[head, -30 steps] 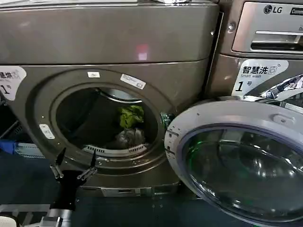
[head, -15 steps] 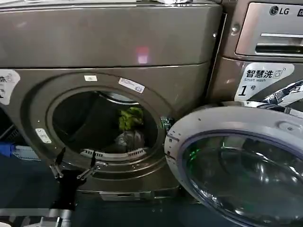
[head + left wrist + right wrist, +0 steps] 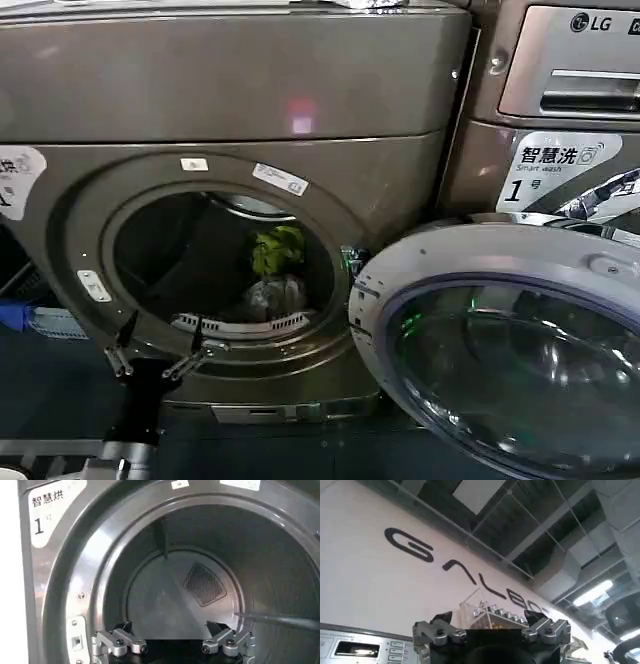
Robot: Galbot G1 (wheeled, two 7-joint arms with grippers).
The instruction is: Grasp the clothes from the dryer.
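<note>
The dryer (image 3: 230,90) stands with its round porthole open. Inside the drum lie the clothes: a yellow-green piece (image 3: 277,249) and, just below it, a pale grey piece (image 3: 272,296). My left gripper (image 3: 163,328) hangs open at the porthole's lower left rim, in front of the drum and left of the clothes, with nothing between its fingers. In the left wrist view the left gripper (image 3: 170,630) faces the bare drum back wall, beside the sticker numbered 1 (image 3: 50,505). My right gripper (image 3: 489,619) is open and points up at a wall and ceiling.
The dryer's grey-rimmed glass door (image 3: 480,250) is swung wide open to the right, taking up the lower right. The LG machine (image 3: 560,80) stands behind it. A blue object (image 3: 15,315) sits low at the left.
The head view has shifted a little. The left gripper now sits slightly closer to the porthole's lower rim, still open. The clothes have not moved.
</note>
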